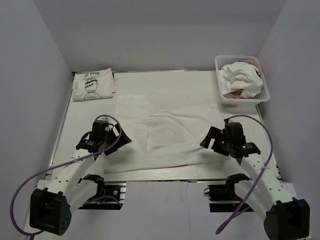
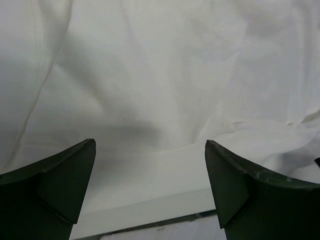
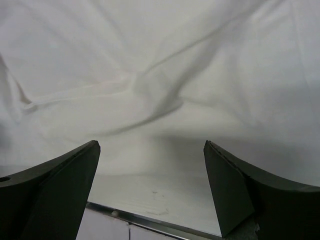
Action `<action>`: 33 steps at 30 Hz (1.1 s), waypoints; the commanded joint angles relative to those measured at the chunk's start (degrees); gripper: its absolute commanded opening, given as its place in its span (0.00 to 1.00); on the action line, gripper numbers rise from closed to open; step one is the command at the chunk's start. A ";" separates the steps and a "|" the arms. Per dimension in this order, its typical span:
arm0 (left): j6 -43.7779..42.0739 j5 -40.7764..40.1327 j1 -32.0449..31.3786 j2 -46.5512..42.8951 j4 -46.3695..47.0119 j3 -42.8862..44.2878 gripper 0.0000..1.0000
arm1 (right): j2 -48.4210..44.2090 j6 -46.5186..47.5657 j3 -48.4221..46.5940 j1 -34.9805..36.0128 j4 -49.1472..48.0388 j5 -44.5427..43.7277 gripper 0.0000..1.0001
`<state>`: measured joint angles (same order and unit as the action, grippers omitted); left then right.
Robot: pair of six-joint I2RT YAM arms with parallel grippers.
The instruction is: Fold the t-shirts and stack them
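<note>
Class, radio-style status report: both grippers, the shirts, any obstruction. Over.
Left gripper open, right gripper open, both over the spread white t-shirt, near edge. Printed t-shirt folded, far left corner. More shirts heaped in basket. Nothing blocking.

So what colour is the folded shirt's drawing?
Black, on the white folded shirt; clearest from the top view.

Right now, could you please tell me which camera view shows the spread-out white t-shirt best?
The top external view: it shows the whole white t-shirt spread on the table, outline and folds included. Each wrist view shows only a close patch of its wrinkled cloth near the table edge.
</note>
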<state>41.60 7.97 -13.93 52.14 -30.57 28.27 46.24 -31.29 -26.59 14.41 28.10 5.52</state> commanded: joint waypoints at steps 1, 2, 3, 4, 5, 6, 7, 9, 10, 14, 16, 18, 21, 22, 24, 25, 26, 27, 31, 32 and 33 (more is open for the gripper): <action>0.41 -4.71 0.22 1.64 -0.99 8.02 1.00 | 2.35 1.14 -3.65 1.93 -2.24 6.16 0.90; -0.12 -5.41 0.22 2.43 -0.20 9.16 1.00 | 3.58 1.05 -3.04 2.37 -6.09 6.61 0.90; -0.12 -5.42 0.22 3.22 -0.19 11.17 1.00 | 4.73 1.14 -2.77 2.98 -7.34 7.83 0.90; -0.12 -5.42 0.92 5.23 0.76 12.32 1.00 | 7.96 0.97 -2.94 3.42 -8.14 9.23 0.90; -0.12 -6.03 0.93 6.38 0.77 13.55 1.00 | 10.60 1.23 -3.20 3.69 -9.80 10.55 0.90; -0.12 -7.86 0.93 7.79 1.38 16.17 1.00 | 13.06 1.14 -3.90 3.95 -11.82 11.17 0.90; -0.73 -7.88 0.93 9.28 2.00 17.51 1.00 | 14.13 0.79 -4.26 4.04 -13.58 12.49 0.90; -1.61 -9.45 0.93 14.81 2.70 21.71 1.00 | 18.50 0.62 -5.48 4.13 -16.39 12.59 0.90; -2.57 -10.33 0.93 16.92 3.31 23.22 1.00 | 19.58 -0.34 -5.93 3.78 -17.80 12.33 0.90; -5.56 -13.67 0.93 28.34 3.94 31.65 1.00 | 27.66 -1.06 -10.92 3.34 -19.13 4.08 0.90; -8.28 -13.68 0.93 35.79 3.94 38.15 1.00 | 33.10 0.52 -15.30 3.34 -17.04 2.66 0.90; -11.00 -15.08 0.93 40.82 2.54 45.36 1.00 | 35.83 1.14 -17.52 3.17 -14.84 -0.93 0.90; -12.42 -18.06 1.45 51.19 -0.19 55.46 1.00 | 36.38 1.14 -21.83 2.90 -12.81 -5.14 0.90; -13.90 -18.60 1.45 54.00 -1.76 58.10 1.00 | 36.12 1.23 -23.58 2.81 -12.46 -5.25 0.90; -14.62 -19.38 1.45 62.15 -3.52 66.27 1.00 | 35.24 1.75 -25.34 2.64 -11.93 -10.51 0.90; -15.41 -19.39 1.45 64.99 -5.54 71.78 1.00 | 35.24 2.28 -26.75 2.46 -10.53 -11.40 0.90; -15.94 -20.09 1.45 67.54 -6.34 74.53 1.00 | 35.06 2.37 -27.28 2.46 -10.08 -12.63 0.90; -15.94 -20.62 1.45 70.09 -7.22 77.26 1.00 | 34.89 3.33 -28.16 2.29 -9.64 -13.68 0.90; -18.40 -19.92 1.45 83.00 -11.18 90.61 0.96 | 35.15 4.13 -29.92 1.41 -7.97 -19.66 0.90; -18.40 -19.92 1.45 84.17 -9.96 90.64 0.93 | 35.93 4.30 -30.79 1.32 -7.36 -20.28 0.90; -19.01 -19.92 1.45 85.22 -9.17 90.64 0.91 | 36.29 5.00 -31.15 0.80 -7.44 -21.24 0.90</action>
<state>25.19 -10.83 -12.69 136.00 -36.88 116.55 82.52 -28.27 -54.83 16.25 18.26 -9.39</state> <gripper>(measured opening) 0.923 0.901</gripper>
